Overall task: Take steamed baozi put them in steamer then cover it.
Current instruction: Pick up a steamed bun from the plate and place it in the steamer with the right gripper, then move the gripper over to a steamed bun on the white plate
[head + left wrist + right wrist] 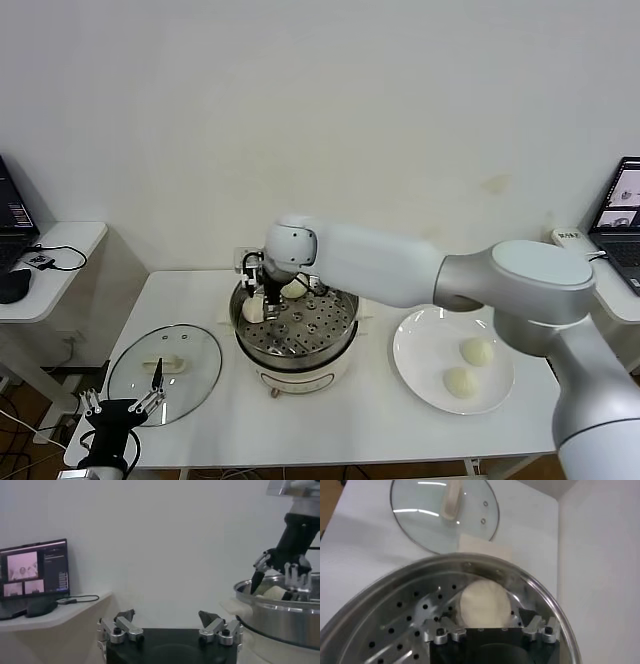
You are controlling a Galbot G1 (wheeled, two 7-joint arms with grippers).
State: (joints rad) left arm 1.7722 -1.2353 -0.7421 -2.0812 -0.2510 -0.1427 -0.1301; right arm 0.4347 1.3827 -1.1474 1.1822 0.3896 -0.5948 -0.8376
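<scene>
— Where's the right gripper (266,300)?

— Inside the steamer (340,335), at its left rim. Its fingers are spread, straddling a baozi (483,603) that sits on the perforated floor; the fingers grip nothing. A second bun (294,289) lies against the far wall.

— The remaining ones?

— Two buns (477,351) (460,382) on the white plate (415,355), right of the steamer.

— And the cover?

— The glass lid (190,375) lies flat on the table (350,425), left of the steamer. The left gripper (125,405) hovers at its near edge, fingers apart, empty.
</scene>
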